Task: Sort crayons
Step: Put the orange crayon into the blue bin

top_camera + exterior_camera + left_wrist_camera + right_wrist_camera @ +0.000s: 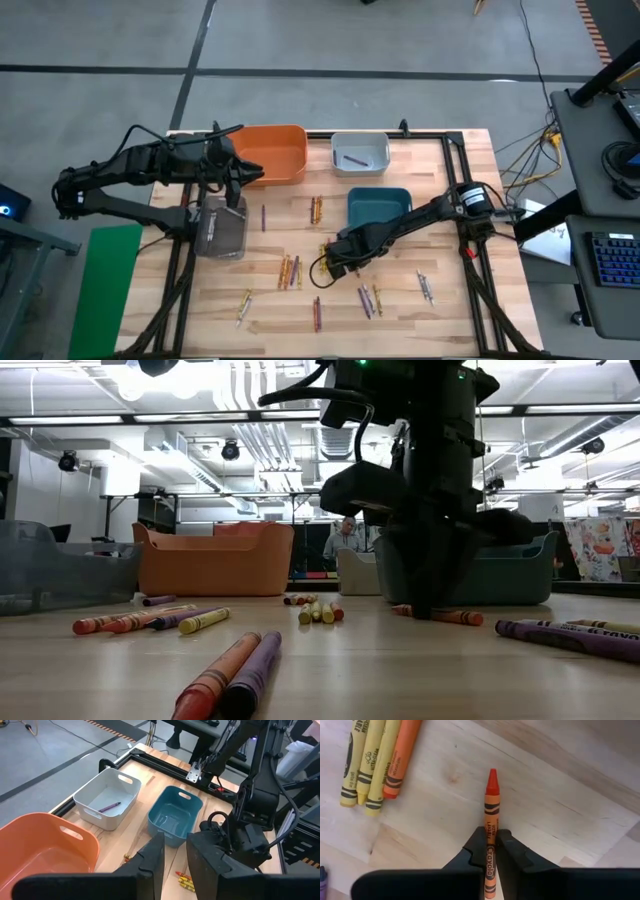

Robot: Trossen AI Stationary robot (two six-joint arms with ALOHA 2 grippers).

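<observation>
Orange crayon (491, 827), label reads "Crayola"

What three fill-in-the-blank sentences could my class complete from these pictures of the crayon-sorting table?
1. The right gripper is shut on an ____ crayon lying on the table.
2. The white bin holds a single ____ crayon.
3. The teal bin holds ____ crayons.
4. The left gripper hovers near the ____ bin.

Missing words: orange; purple; no; orange
</observation>
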